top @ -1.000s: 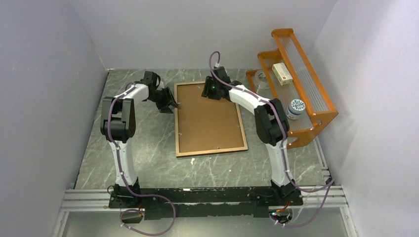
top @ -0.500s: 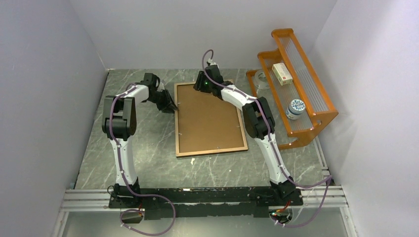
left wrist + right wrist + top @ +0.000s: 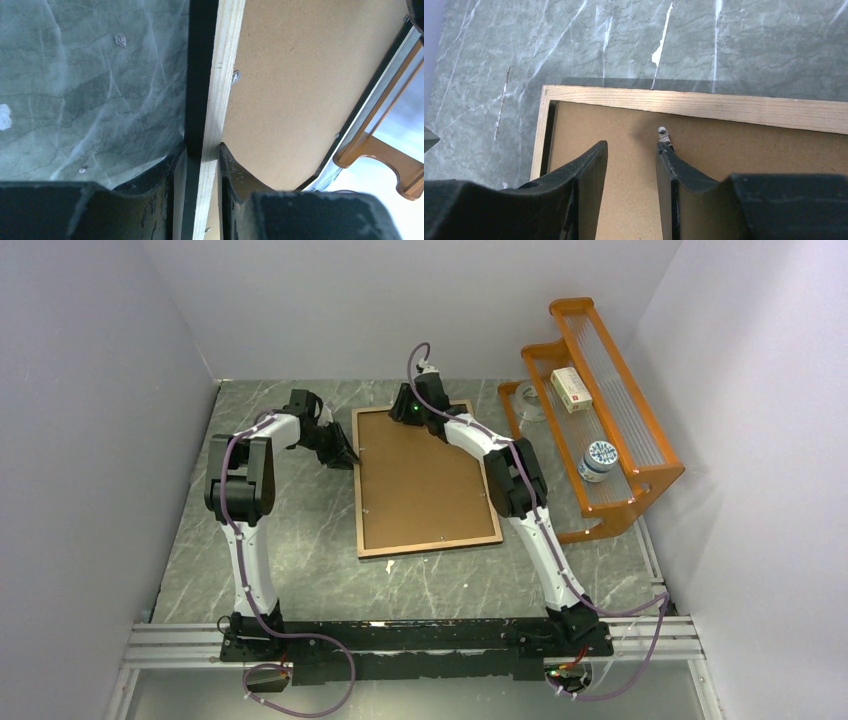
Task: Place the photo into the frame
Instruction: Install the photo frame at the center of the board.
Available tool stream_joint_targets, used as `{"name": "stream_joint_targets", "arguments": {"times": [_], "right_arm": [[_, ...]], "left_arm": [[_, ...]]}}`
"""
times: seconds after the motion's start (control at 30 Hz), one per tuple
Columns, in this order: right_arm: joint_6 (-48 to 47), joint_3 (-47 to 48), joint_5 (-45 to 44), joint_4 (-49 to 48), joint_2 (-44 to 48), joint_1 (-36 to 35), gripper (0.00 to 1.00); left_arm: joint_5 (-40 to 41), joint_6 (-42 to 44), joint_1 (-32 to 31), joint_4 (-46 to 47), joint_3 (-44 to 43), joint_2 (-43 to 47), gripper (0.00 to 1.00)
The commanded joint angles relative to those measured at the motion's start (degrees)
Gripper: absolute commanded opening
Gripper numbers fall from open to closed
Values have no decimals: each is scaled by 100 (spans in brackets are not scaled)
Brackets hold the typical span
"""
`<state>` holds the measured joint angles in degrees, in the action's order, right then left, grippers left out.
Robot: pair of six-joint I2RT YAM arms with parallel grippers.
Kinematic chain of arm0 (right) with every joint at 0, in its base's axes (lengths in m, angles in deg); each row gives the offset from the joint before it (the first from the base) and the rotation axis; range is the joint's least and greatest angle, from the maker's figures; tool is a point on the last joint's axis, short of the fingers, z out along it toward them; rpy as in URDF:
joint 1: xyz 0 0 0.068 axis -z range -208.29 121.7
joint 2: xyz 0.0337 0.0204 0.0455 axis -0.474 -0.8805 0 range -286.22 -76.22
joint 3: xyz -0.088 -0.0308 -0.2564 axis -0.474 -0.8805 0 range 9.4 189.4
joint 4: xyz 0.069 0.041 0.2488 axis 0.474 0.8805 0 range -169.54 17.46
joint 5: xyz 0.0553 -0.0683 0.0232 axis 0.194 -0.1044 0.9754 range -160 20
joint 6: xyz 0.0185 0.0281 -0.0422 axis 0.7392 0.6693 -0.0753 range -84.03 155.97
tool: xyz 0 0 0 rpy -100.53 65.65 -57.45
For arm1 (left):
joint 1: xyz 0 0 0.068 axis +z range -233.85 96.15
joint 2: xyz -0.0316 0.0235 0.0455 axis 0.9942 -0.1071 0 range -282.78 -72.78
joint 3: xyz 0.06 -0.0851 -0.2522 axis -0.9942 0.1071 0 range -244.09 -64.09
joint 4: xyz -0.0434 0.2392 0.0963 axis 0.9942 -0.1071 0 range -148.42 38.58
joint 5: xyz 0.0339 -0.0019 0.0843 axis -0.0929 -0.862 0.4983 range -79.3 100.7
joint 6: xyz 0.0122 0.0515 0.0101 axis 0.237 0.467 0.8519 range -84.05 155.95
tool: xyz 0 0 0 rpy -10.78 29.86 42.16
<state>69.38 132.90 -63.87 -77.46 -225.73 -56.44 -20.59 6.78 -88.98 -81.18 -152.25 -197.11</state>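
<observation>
"At the far end of the bench [image 3: 290, 540], what have we got?"

"The frame [image 3: 724, 107] lies back-up, with the brown board [image 3: 420, 475] sitting inside it. The left jaws are clamped on its left rail, one finger against the black side, the other against the pale wood. The right jaws are apart, hanging over the back near the far left corner, one tip just beside a small metal tab [image 3: 664, 132]."

"And the photo?"

"Not in any view. It may be under the board or off camera — I cannot tell."

"So what's the step?"

"By my reading, working that tab so it swings across the rail's inner edge. Whether that frees the board or locks it depends on where the photo is."

"How to do it well?"

"Use one fingertip only. Set it low against the tab's side and push along the board, not down into it — the board looks soft enough to scar. The tab is small, so a high pass would likely skip over it. Let the left grip take the sideways push, or the whole frame could slide on that smooth stone."
</observation>
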Motion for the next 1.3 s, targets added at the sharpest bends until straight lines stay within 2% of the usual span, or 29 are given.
{"name": "stream_joint_targets", "arguments": {"times": [0.0, 0.4, 0.7, 1.0, 1.27], "right_arm": [[-175, 438, -157, 95, -246, 55, 44], [-623, 604, -823, 238, -298, 106, 42], [-382, 763, -175, 112, -455, 208, 42], [177, -187, -224, -100, 355, 210, 42], [645, -42, 69, -140, 185, 202, 35]], "left_arm": [[220, 245, -76, -619, 370, -92, 24], [298, 288, -76, -686, 410, -148, 24], [294, 324, -76, -723, 372, -170, 24], [334, 308, -76, -731, 369, -179, 24], [333, 305, -76, -751, 377, -223, 24]]}}
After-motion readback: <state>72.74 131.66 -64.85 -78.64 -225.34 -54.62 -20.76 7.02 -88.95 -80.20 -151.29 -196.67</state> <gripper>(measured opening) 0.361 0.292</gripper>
